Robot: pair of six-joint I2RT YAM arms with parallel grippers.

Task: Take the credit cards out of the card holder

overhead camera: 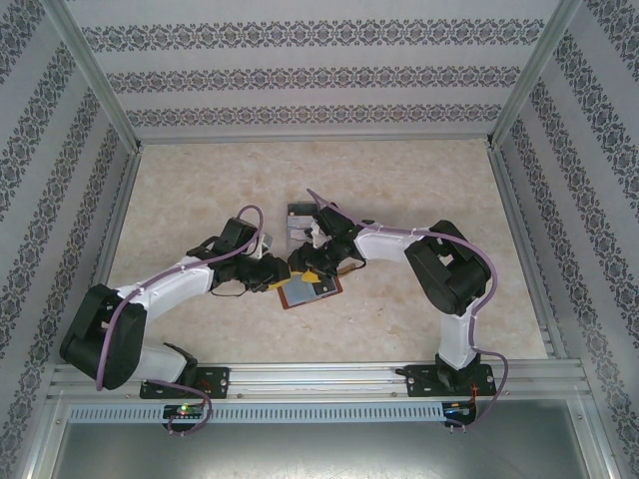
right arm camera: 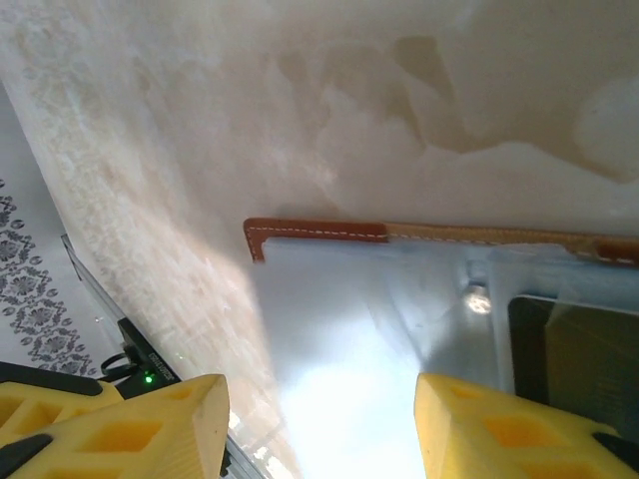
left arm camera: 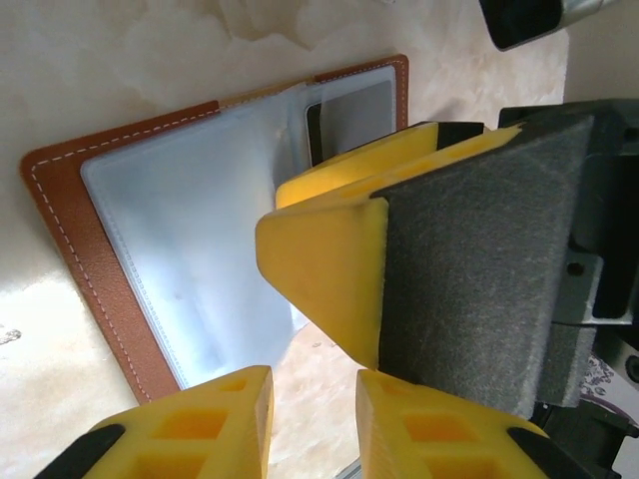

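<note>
The card holder lies opened flat on the table, near the middle and just in front of the two arm tips. Its brown leather cover is underneath and its pale, glossy pockets face up. In the overhead view its long axis runs roughly left to right, slightly skewed.

The relation that matters is where the dark card lies. It sits in a pocket at one end of the holder, off to the right of the right gripper, not between its fingers. The fingers stand well apart with nothing in them, and only pale sleeve lies between and beyond them. That arm is probably the nearer one for the pull, though it looks to need a sideways shift first.

The left gripper hangs at the holder's left edge. Its fingers stand a little apart with bare table showing through the gap, so it is released, grasping nothing. The right arm's padded finger crowds the space in front of it.

The table is smooth, pale and marbled — a card pressed flat against it may be hard to lift. Patterned walls close in the left, right and far sides.
</note>
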